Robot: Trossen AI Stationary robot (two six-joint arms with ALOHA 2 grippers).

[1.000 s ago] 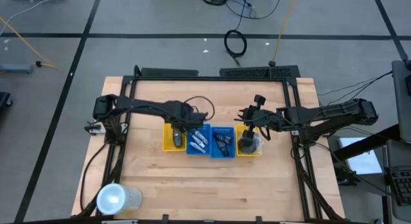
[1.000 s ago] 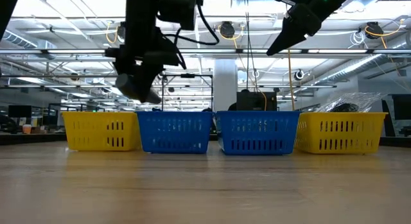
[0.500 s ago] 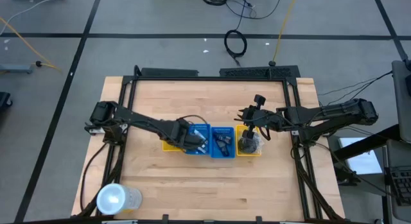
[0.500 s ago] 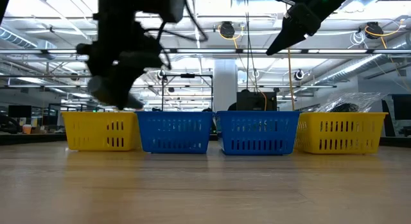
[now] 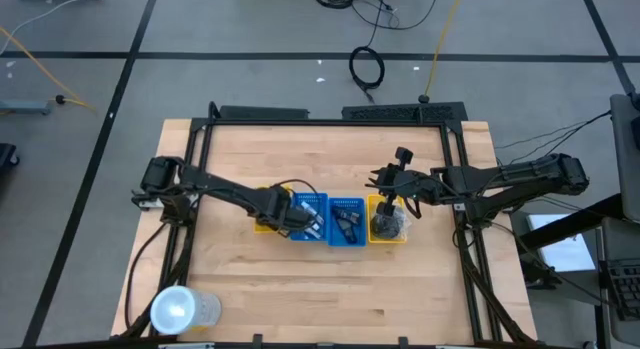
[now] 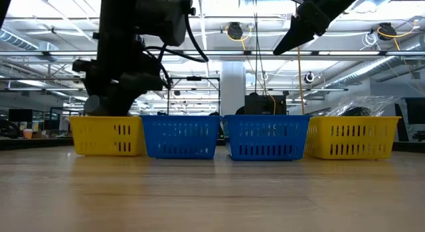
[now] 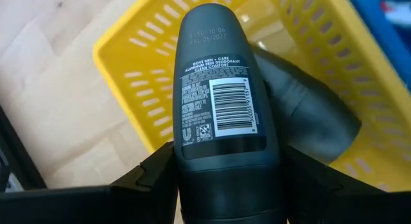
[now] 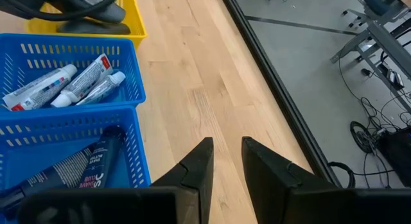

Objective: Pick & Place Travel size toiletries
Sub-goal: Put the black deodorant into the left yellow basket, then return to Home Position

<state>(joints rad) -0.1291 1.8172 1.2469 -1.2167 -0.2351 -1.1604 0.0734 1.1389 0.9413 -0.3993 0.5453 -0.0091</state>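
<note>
On the left front part of the wooden table (image 5: 240, 289): a large clear cup (image 5: 185, 309), well apart from everything else.

Further right, in the middle of the table: a row of four slotted trays, touching side by side.

First in the row: the left yellow tray (image 7: 144, 63), with the left gripper (image 5: 283, 215) low over it. Clamped on a dark deodorant bottle (image 7: 221, 108), one dark finger (image 7: 154, 176) pressing on each side, barcode label facing the wrist camera. Held just above the tray's inside, not resting on its floor as far as can be seen. Below it, on the tray floor: a second dark bottle (image 7: 311, 112), lying on its side.

Next: the first blue tray (image 8: 131, 60), holding white tubes (image 8: 70, 83) with red and blue print, lying close together.

Then the second blue tray (image 8: 138, 153), with dark tubes (image 8: 99, 160) inside.

Last in the row: the right yellow tray (image 5: 400, 236), with a dark mesh puff (image 5: 385, 226) in it.

Raised high above this end of the row: the right gripper (image 8: 225, 160), empty, fingers only a narrow gap apart, touching nothing.
</note>
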